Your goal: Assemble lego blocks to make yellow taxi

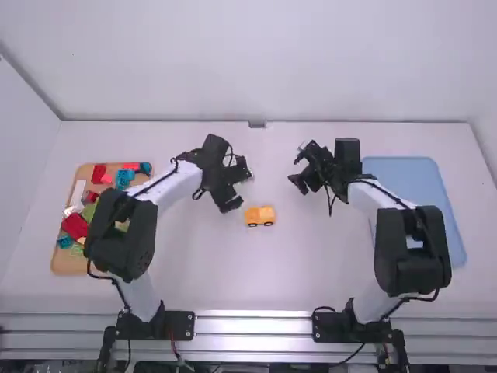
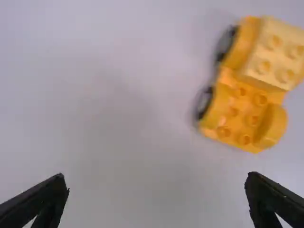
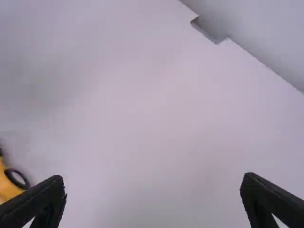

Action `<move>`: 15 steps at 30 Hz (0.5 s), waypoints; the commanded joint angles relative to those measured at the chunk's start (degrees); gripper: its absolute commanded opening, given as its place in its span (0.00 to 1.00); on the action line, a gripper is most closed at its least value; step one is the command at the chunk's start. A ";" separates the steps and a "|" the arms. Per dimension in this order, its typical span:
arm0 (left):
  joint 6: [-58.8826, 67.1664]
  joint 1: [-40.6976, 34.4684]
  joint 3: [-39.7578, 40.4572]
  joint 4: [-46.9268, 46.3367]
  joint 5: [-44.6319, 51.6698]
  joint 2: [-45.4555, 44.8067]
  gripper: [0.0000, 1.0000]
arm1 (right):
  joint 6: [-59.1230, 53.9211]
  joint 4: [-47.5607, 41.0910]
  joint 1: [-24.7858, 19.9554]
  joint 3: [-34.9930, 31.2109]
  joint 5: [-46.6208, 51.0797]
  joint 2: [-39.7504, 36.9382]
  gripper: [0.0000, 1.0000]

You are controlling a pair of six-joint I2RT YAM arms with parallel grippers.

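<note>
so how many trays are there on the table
2: a tan tray with loose blocks on the left, and a blue tray on the right, each partly behind an arm.

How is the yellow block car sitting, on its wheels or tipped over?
Upright: the yellow block car stands on the white table, round black wheels low on its side, studs facing up.

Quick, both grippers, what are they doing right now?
Left gripper: open, holding nothing.
Right gripper: open, also holding nothing.
</note>
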 commanded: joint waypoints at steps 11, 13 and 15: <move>-32.65 15.19 2.27 -2.16 -7.65 -6.80 0.99 | -2.58 -0.28 2.82 -0.37 -0.98 -8.07 0.98; -38.93 19.15 2.23 -4.31 -7.72 -6.80 0.99 | -9.07 -3.45 3.63 -0.37 -4.35 -8.20 0.98; -39.74 21.99 2.23 -5.95 -7.87 -6.80 0.99 | -15.67 -3.93 3.98 -0.37 -8.31 -8.26 0.98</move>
